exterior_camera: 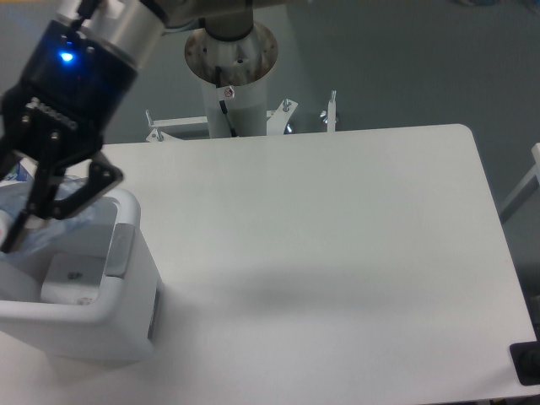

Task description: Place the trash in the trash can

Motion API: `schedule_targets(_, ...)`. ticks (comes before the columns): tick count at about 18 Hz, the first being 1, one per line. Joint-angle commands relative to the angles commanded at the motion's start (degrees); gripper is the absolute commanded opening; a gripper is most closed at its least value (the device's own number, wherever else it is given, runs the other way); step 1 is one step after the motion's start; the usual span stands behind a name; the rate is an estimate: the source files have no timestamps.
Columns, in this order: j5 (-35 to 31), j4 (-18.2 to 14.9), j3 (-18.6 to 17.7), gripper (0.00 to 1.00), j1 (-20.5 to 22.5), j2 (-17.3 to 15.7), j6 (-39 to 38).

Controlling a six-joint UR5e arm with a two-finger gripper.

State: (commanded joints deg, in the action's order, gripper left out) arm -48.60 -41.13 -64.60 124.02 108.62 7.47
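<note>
The trash can (126,333) is a white bin with a thick rounded rim and a grey side panel, standing at the table's front left corner. My gripper (38,215) hangs over its open top at the left edge of the view. Its fingers are closed around a clear plastic water bottle (21,198) with a bluish label, held just above and partly inside the rim. The bottle is partly cut off by the frame edge. A dark mark (76,277) lies on the bin's floor.
The white table (321,253) stretches to the right of the bin. The arm's white pedestal (232,84) and a metal bracket (278,118) stand behind the table's back edge. A dark object (527,363) sits at the front right corner.
</note>
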Motion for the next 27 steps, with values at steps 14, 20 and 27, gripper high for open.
schedule_targets(14, -0.3, 0.1, -7.1, 0.52, -4.7, 2.7, 8.0)
schedule_targets(20, -0.4, 0.0, -8.3, 1.00, -4.2, 1.8, 8.4)
schedule_targets(27, -6.1, -0.1, -12.2, 1.00, 3.5, 1.2, 8.4)
